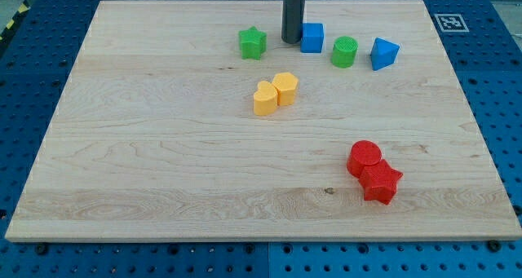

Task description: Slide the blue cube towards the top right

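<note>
The blue cube sits near the view's top, right of centre. My tip is at the cube's left side, touching or nearly touching it. The dark rod rises straight up out of the view's top. A green star block lies to the left of my tip. A green cylinder lies just right of the cube, with a blue triangular block further right.
A yellow heart block and a yellow hexagonal block touch each other at the middle of the wooden board. A red cylinder and a red star block touch at the lower right.
</note>
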